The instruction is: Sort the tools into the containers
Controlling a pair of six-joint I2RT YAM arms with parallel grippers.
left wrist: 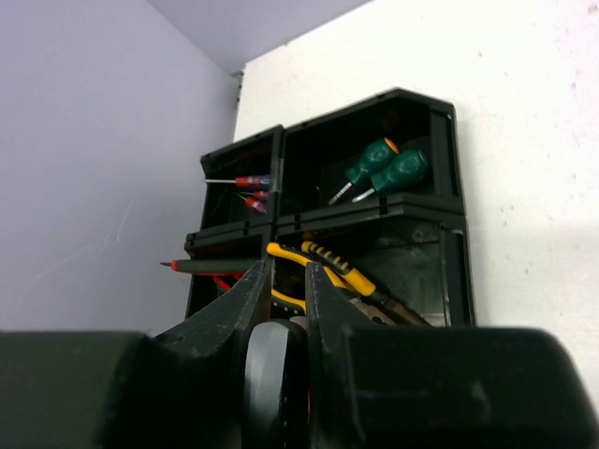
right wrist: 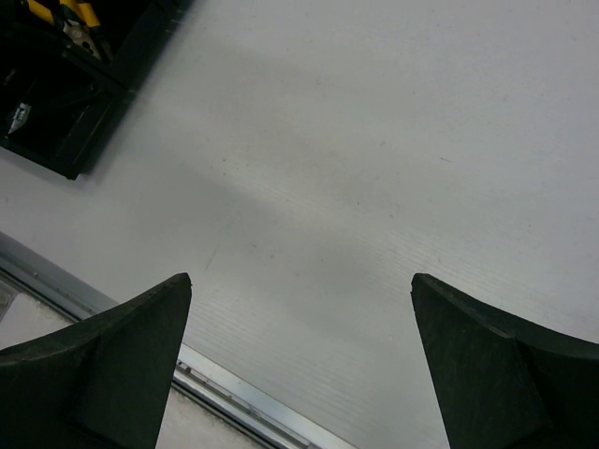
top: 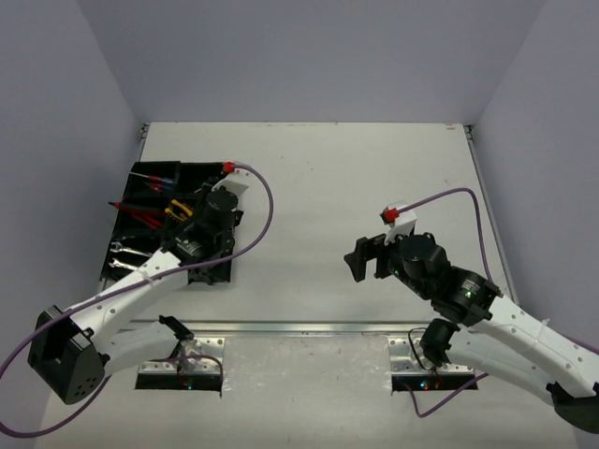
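Note:
The black organizer tray sits at the table's left. It holds red and blue screwdrivers, red-handled tools, yellow pliers and silver wrenches. My left gripper hangs over the tray, shut on a dark rounded tool handle. In the left wrist view the gripper points at the yellow pliers, with two green screwdrivers and thin red and blue screwdrivers in the far compartments. My right gripper is open and empty over bare table.
A metal rail runs along the table's near edge. Grey walls close in the left, far and right sides. The tray's near right corner shows in the right wrist view. Purple cables loop over both arms.

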